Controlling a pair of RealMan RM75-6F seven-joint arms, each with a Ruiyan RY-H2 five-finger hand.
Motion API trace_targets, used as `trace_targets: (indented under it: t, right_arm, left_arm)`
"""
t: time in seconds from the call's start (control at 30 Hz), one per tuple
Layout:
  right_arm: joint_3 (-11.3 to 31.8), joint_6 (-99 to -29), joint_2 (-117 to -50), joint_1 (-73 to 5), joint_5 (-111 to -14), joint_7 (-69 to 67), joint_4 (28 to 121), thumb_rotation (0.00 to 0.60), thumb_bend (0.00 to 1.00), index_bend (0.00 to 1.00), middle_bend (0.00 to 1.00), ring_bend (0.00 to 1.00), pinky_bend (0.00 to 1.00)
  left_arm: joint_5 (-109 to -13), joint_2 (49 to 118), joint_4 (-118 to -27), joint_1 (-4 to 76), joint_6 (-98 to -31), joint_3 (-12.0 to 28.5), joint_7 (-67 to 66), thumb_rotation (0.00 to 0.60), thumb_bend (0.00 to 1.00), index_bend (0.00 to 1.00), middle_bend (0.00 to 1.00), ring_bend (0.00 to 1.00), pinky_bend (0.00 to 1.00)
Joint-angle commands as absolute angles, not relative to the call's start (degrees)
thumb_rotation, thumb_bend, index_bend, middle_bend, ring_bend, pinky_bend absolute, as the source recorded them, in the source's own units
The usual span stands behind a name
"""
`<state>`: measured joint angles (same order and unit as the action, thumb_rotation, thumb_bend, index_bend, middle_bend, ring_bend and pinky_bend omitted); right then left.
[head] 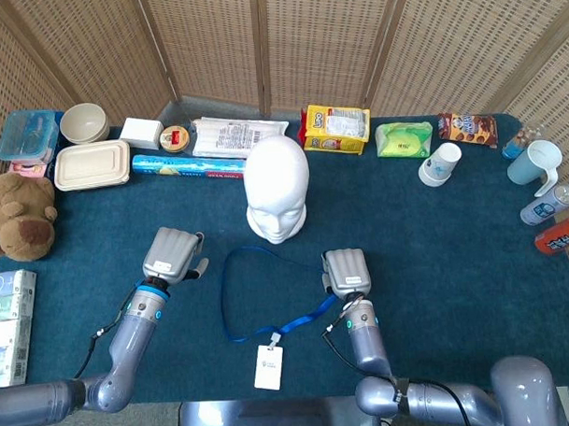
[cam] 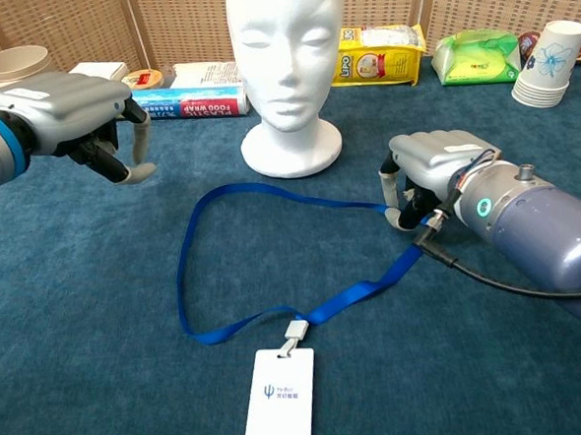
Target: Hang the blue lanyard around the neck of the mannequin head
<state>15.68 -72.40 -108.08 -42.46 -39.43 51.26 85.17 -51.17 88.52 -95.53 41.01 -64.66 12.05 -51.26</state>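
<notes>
Lanyard (cam: 273,248): blue loop lying flat on the table (head: 435,236), white badge (cam: 278,389) at its near end.
Right hand (cam: 431,174): my fingers curl down over the strap's right bend; I cannot tell whether they pinch it.
Left hand (cam: 77,112): I see it hovering left of the loop, fingers curled downward, holding nothing.
Mannequin head (cam: 287,65): upright just beyond the loop.

A woven rattan folding screen (head: 260,46) backs the blue-carpeted table (head: 436,254).

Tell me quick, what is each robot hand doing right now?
Left hand: holds nothing, fingers curled downward above the cloth.
Right hand: pinching the blue lanyard strap.
</notes>
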Motion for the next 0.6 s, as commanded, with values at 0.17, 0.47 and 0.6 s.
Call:
trace_targets:
  t: [0.17, 0.47, 0.6]
  right_arm:
    - [15.7, -71.8, -107.8, -42.4, -39.3, 50.5, 84.7, 0.551, 0.51, 0.60, 0.92, 1.00, 1.00]
    - [15.7, -70.3, -107.8, -42.7, -38.9, 49.5, 83.5, 0.553, 0.51, 0.60, 0.92, 1.00, 1.00]
    - [15.7, -70.0, -107.8, -42.7, -38.8, 49.3, 83.1, 0.553, 0.51, 0.60, 0.92, 1.00, 1.00]
  left_arm:
    - [-48.7, 90.7, -93.8, 43.0, -64.8, 11.6, -52.5, 0.517, 0.36, 0.54, 1.00, 1.00, 1.00]
    - [-44.8, 93.5, -91.2, 45.3, -63.9, 11.8, -52.4, 0.512, 0.32, 0.54, 1.00, 1.00, 1.00]
    - [-43.4, 94.8, -90.0, 46.2, -63.8, 12.0, -52.4, 0.509, 0.29, 0.54, 1.00, 1.00, 1.00]
